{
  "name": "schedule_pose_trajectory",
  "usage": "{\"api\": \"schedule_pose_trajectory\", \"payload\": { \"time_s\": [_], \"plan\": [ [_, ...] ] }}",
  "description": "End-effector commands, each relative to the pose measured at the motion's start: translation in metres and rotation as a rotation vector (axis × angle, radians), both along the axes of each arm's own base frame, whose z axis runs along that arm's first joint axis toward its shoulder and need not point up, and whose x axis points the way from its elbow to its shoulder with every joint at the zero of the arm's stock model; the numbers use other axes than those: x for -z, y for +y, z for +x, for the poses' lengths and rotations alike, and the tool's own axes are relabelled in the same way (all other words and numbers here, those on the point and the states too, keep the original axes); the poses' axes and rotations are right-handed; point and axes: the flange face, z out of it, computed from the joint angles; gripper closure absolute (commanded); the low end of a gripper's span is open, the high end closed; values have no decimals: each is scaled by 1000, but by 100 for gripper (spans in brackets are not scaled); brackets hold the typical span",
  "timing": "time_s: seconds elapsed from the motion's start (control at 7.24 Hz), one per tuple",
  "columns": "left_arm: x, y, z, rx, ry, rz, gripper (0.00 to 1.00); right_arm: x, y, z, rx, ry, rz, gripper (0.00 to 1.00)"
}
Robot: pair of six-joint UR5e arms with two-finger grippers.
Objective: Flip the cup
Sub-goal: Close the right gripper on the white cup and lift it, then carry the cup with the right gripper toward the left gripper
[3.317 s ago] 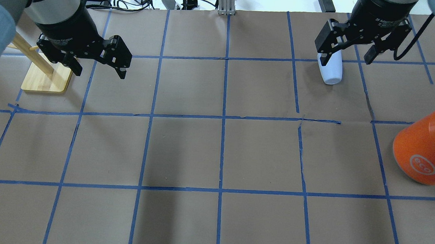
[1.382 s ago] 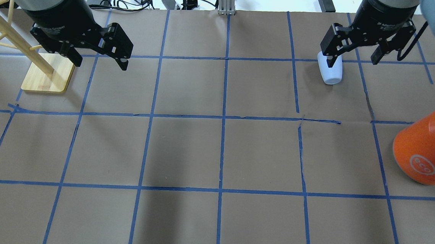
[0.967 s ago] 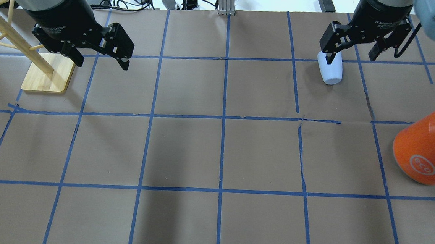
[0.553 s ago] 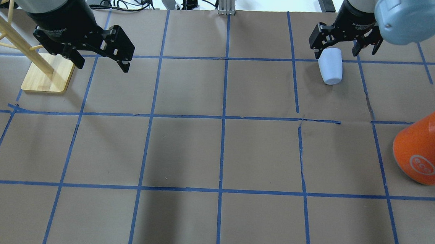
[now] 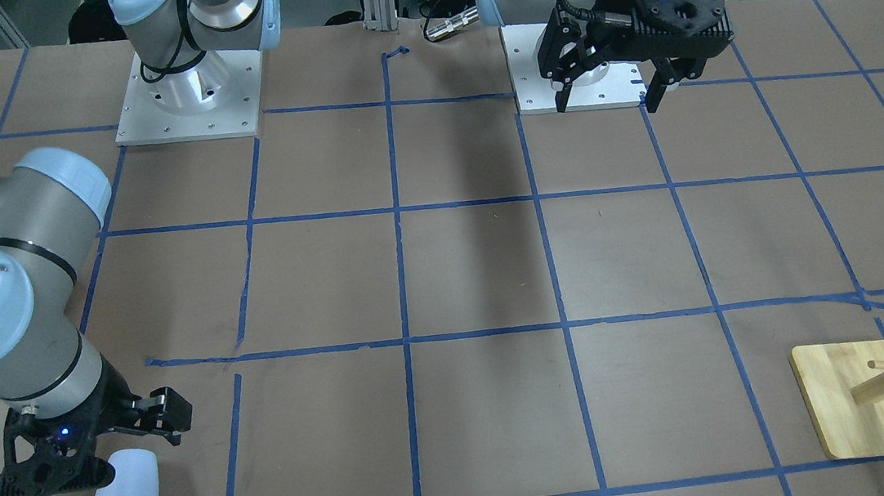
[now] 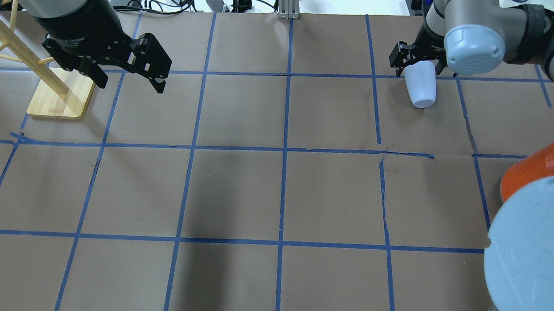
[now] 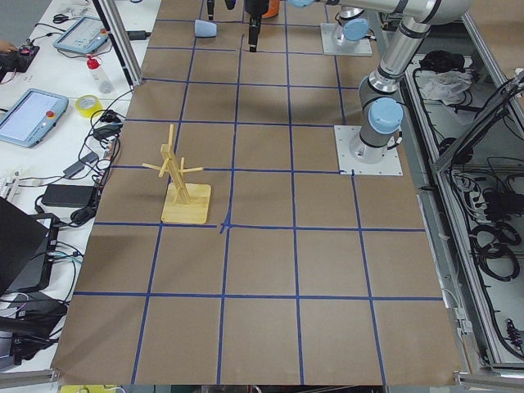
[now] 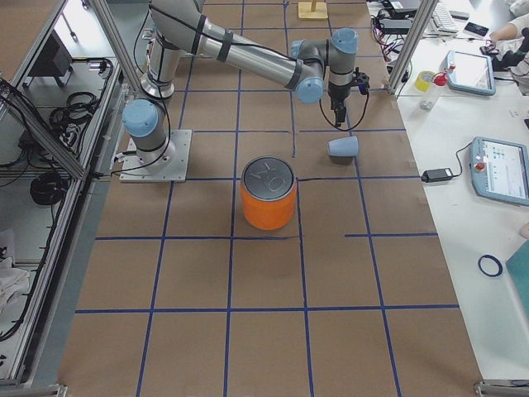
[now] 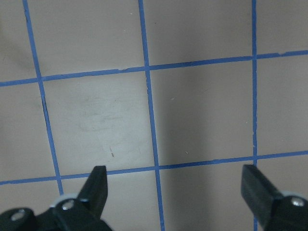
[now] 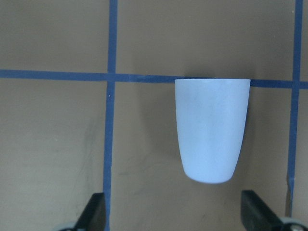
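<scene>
at the far left of the overhead view a wooden peg stand (image 6: 61,97) sits on the brown paper table (image 6: 235,191), which is marked with a blue tape grid (image 6: 284,151). to the right of the stand in that view the left gripper (image 6: 131,86) hangs well off the paper, its pincer spread wide with nothing in it. its wrist view shows only bare squares and tape below. well across on the robot's right side the cup (image 6: 420,87) lies on its side. its wide rim end is at a tape line and points away from the robot, and its rounded closed end points toward the robot. the right gripper (image 10: 175,214) hangs over it, pincer wide, neither finger touching the cup. farther right and nearer the robot the orange can (image 6: 529,169) stands upright, grey lid on top, well apart from the cup and partly hidden by the right arm's elbow joint (image 6: 534,242)
</scene>
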Motion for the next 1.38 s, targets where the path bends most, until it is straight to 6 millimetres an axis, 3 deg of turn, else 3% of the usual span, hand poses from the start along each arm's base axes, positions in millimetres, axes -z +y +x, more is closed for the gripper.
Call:
{"api": "schedule_pose_trajectory", "payload": {
  "time_s": [0.0,0.28,0.55,1.11,1.24],
  "plan": [
    [0,0,0,0,0,-2,0,45,-25,-15,19,6,-50,0],
    [-1,1,1,-1,-11,-2,0,63,-32,-20,22,9,-56,0],
    [-1,1,1,0,-6,-2,0,87,-36,-50,17,63,-54,0],
    [-2,2,0,0,-3,-3,0,94,-36,-51,2,51,-52,0],
    [-2,2,0,0,-3,-3,0,107,-37,-51,2,49,-39,0]
  ]
}}
